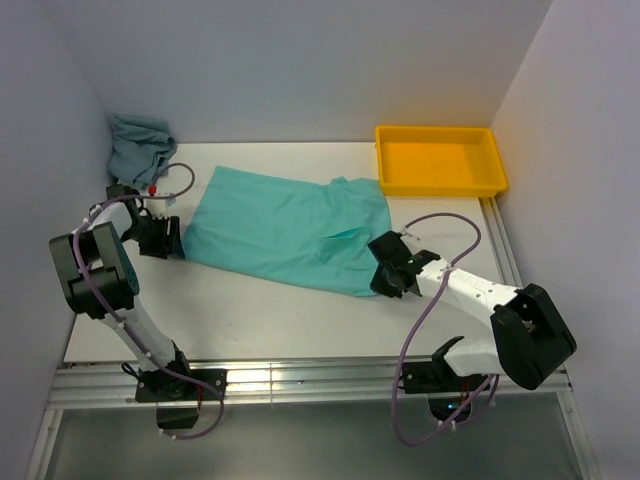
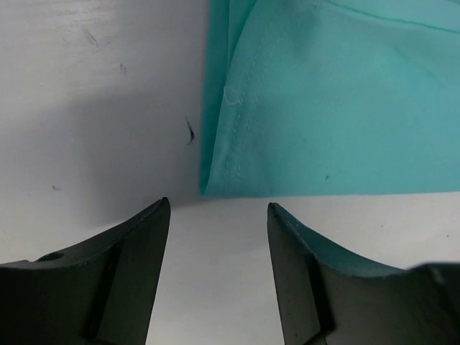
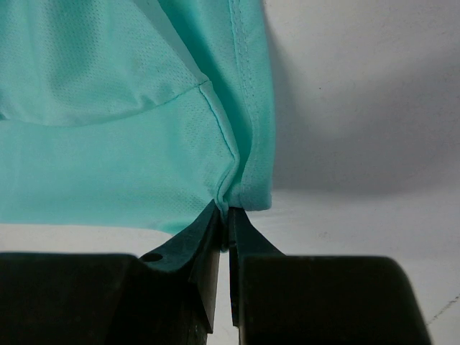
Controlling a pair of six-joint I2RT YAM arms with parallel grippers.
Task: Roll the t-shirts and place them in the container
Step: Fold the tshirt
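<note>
The mint shirt [image 1: 290, 230] lies spread out across the middle of the surface [image 1: 260, 320], mostly flat, with a small pucker near its right end. No part of it is rolled yet. The grey shirt [image 1: 140, 148] sits bunched in the far left corner, close behind the left arm, and the tray [image 1: 440, 188] stands at the far right.

The left claw [image 2: 219, 208] is parted and holds nothing. The shirt's left corner lies just ahead of its tips, not touching them. The right claw [image 3: 224, 212] is pinched narrow on the shirt's right edge, with a fold of fabric caught at its tips.

To my eye this is the laying-out step, getting the cloth straight before any rolling. Next, I'd judge, the right side needs easing down flat. Then both claws must take one end evenly, since thin cloth like this will skew if one side leads.
</note>
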